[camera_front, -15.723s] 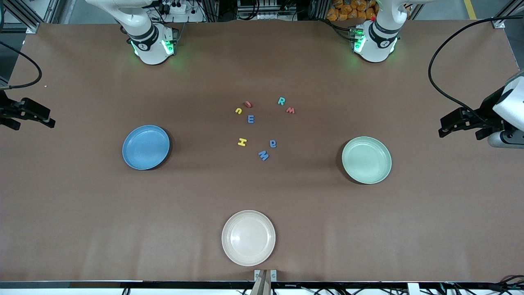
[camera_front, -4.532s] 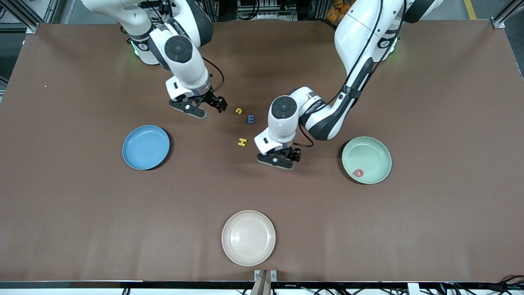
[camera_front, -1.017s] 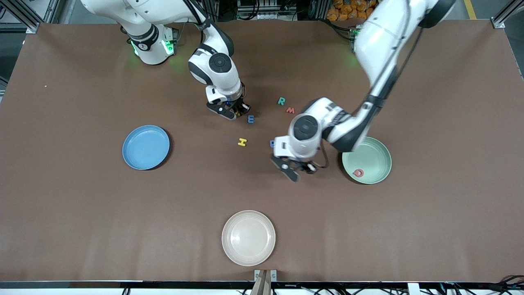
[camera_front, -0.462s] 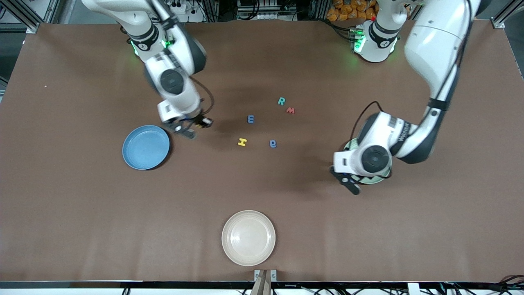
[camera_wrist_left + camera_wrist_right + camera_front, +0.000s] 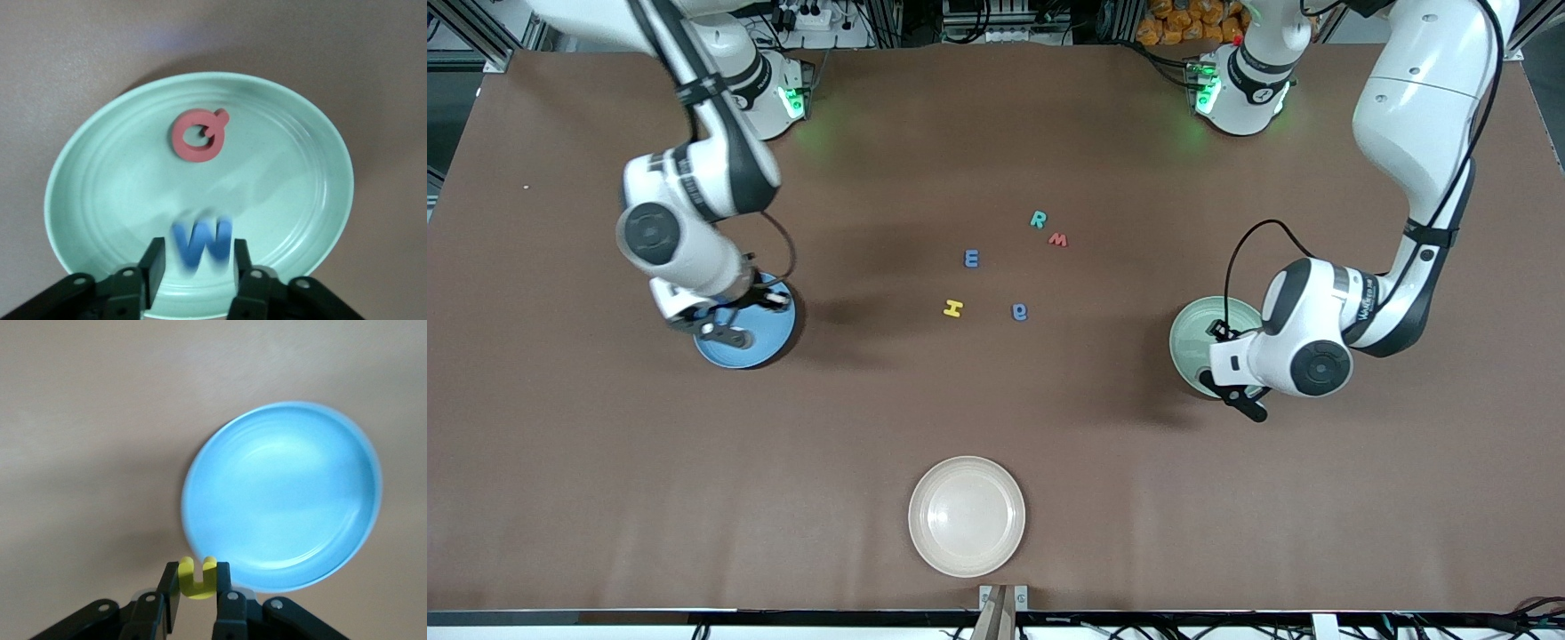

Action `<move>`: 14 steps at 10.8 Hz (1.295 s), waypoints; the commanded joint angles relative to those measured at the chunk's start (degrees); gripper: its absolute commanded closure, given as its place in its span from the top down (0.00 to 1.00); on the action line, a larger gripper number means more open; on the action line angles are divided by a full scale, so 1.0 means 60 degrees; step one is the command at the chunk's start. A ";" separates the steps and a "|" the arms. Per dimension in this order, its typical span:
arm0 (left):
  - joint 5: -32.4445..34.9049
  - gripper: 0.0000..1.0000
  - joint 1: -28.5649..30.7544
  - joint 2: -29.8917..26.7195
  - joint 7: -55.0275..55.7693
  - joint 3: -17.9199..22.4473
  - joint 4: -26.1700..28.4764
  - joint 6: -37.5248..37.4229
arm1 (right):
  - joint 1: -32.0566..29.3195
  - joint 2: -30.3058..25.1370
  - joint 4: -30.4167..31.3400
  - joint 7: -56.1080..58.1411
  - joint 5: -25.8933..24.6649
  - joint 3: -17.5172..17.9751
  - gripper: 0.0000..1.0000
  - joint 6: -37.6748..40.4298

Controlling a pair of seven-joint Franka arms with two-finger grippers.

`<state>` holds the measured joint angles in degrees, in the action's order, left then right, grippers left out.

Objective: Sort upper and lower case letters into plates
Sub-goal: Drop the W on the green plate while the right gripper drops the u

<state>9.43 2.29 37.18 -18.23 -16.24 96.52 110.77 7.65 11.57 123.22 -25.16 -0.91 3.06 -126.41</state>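
**2 letters carried to 2 plates**

The right gripper (image 5: 195, 595) hangs over the edge of the blue plate (image 5: 769, 342), its fingers closed on a yellow letter u (image 5: 197, 577). In the right wrist view the blue plate has nothing in it.

The left gripper (image 5: 195, 265) is over the mint green plate (image 5: 1192, 333) at the left arm's end of the table. A blue letter w (image 5: 201, 241) sits between its fingers, blurred, with a small gap showing on each side, so the fingers are parted and I cannot tell whether they have any hold on it. A red letter Q (image 5: 199, 135) lies flat in the green plate.

5 letters lie on the brown table (image 5: 996, 133) between the 2 plates: a teal R (image 5: 1039, 219) with a red w (image 5: 1058, 239) just beside it, a blue E (image 5: 972, 259), a yellow H (image 5: 953, 308) and a blue a (image 5: 1020, 311). A cream plate (image 5: 967, 516) sits nearer the front camera than the letters.
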 commanded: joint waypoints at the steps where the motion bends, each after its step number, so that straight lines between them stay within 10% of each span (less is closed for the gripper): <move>1: -0.0340 1.00 -0.0058 -0.0221 0.0268 -0.0106 0.0173 -0.0048 | -0.0175 0.0253 -0.0132 0.1172 0.0152 -0.0332 0.00 0.0091; 4: -0.0795 1.00 -0.0497 -0.0279 0.2369 -0.0732 0.0085 -0.0033 | -0.0322 0.0386 -0.0132 0.2257 0.0152 -0.0684 0.22 0.0018; 7: -0.0663 1.00 -0.1391 -0.0235 0.5144 -0.0927 -0.0325 -0.0019 | -0.0351 0.0357 -0.0409 0.2668 0.0152 -0.0890 1.00 0.0105; 14: -0.0781 1.00 -0.2607 -0.0220 0.8015 -0.0941 -0.0604 0.0464 | -0.0337 -0.1062 -0.1596 0.3048 0.0181 -0.0890 1.00 0.1014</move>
<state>6.01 -12.47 36.43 27.12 -22.37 93.09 112.74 6.21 8.23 112.95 -9.47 -0.90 -2.65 -121.06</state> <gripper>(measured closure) 0.000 0.000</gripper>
